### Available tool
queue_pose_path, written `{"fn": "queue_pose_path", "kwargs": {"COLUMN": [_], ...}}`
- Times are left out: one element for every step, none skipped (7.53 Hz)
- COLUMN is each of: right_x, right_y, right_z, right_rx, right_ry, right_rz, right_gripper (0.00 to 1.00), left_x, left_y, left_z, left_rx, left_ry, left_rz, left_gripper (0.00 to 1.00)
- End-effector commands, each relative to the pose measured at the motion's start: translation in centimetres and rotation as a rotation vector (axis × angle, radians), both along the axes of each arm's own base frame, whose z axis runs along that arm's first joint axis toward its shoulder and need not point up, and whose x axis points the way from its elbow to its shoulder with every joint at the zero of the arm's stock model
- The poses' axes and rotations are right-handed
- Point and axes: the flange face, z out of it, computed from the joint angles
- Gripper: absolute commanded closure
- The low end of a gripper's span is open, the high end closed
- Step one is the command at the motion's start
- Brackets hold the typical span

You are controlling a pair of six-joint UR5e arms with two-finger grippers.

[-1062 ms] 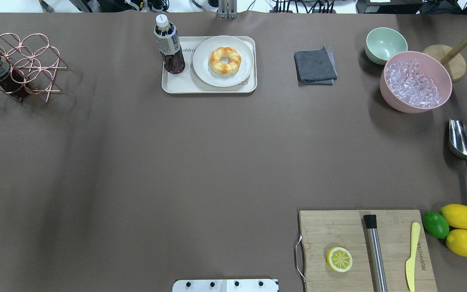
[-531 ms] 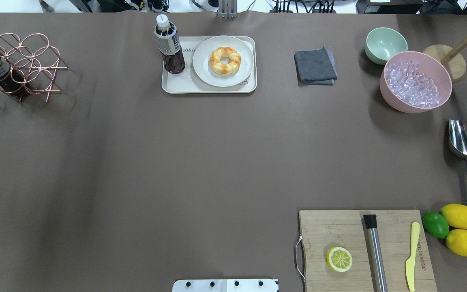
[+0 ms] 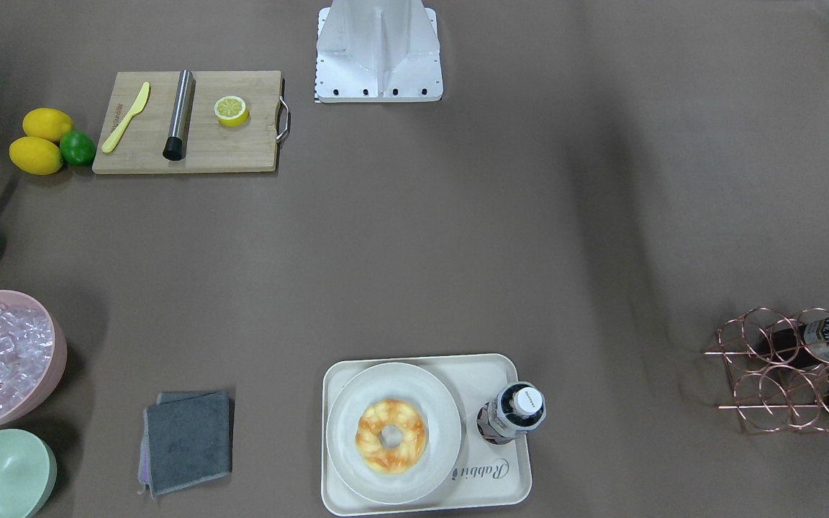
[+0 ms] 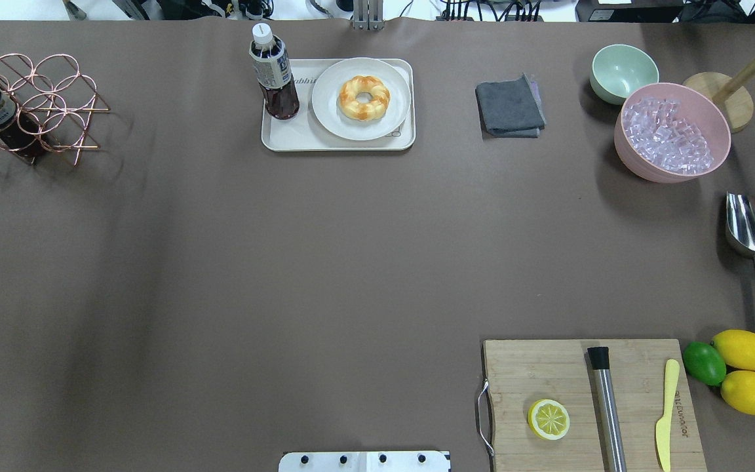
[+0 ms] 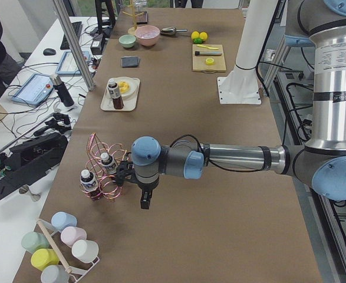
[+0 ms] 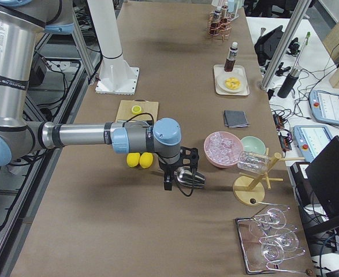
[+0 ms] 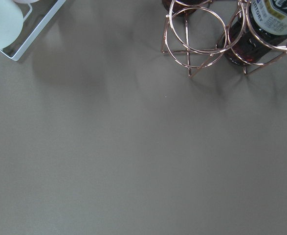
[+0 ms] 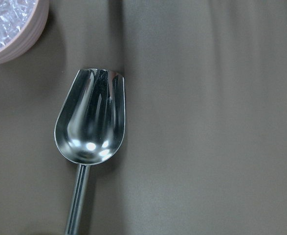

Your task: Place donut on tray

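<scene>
The donut (image 4: 364,98) lies on a round off-white plate (image 4: 325,111), and the plate sits on the cream tray (image 4: 272,141) at the far middle of the table. The front-facing view shows the donut (image 3: 391,436) and the tray (image 3: 501,496) with its "Rabbit" script. A dark drink bottle (image 4: 274,75) stands on the tray's left part. My left gripper (image 5: 144,200) hangs near the copper rack, far from the tray; I cannot tell if it is open or shut. My right gripper (image 6: 166,183) hangs over the metal scoop; I cannot tell its state.
A copper wire rack (image 4: 37,105) with bottles stands far left. A grey cloth (image 4: 510,106), a green bowl (image 4: 623,69) and a pink bowl of ice (image 4: 671,131) stand far right. The scoop (image 4: 752,233), the cutting board (image 4: 548,367) with a halved lemon, and whole lemons (image 4: 744,370) lie at right.
</scene>
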Motion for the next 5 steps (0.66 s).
{"fn": "queue_pose_path", "kwargs": {"right_x": [0.08,0.14,0.2,0.32,0.33], "right_y": [0.01,0.03,0.03,0.05,0.06], "right_z": [0.09,0.24,0.17,0.16,0.25], "right_rx": [-0.002,-0.005,-0.004,-0.004,-0.005], "right_ry": [0.001,0.001,0.001,0.001,0.003], "right_rz": [0.003,0.004,0.006,0.009,0.009], "right_gripper": [0.0,0.0,0.0,0.0,0.0], "left_x": [0.0,0.0,0.0,0.0,0.0], "left_y": [0.0,0.0,0.0,0.0,0.0], "left_z": [0.0,0.0,0.0,0.0,0.0], "left_rx": [0.0,0.0,0.0,0.0,0.0], "left_ry": [0.0,0.0,0.0,0.0,0.0], "left_rz": [0.0,0.0,0.0,0.0,0.0], "left_gripper": [0.01,0.01,0.01,0.01,0.01]}}
